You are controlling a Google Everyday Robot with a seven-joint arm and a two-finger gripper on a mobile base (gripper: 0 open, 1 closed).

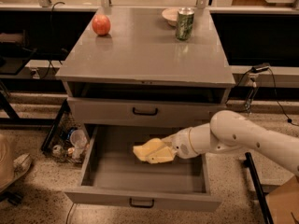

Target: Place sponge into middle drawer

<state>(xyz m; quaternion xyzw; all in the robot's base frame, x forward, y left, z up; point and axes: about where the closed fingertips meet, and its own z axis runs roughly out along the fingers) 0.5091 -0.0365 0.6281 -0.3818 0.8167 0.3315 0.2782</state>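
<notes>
over open middle drawer (140, 180): sponge (145, 151) in end effector (163, 152)

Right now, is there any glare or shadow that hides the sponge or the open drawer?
Camera view: the cabinet top shows soft reflections under the can and apple; the open drawer is dimmer but readable; the claw, over that drawer, grips the sponge, which is well lit.
</notes>
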